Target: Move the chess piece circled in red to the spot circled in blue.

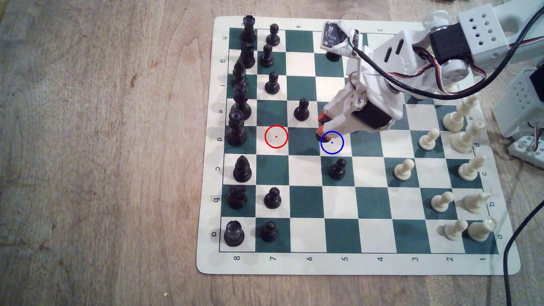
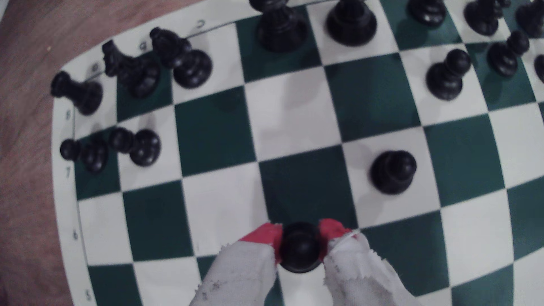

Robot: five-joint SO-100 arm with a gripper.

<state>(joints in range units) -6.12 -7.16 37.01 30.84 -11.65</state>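
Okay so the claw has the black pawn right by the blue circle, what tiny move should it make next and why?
Probably shift slightly toward the exterior view's right, then lower. The claw grips the black pawn between its red tips, and the pawn sits at the left rim of the blue ring, not over its centre dot.

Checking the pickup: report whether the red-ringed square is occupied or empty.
Empty. The red-ringed square is bare cream; the gripper holds the black pawn.
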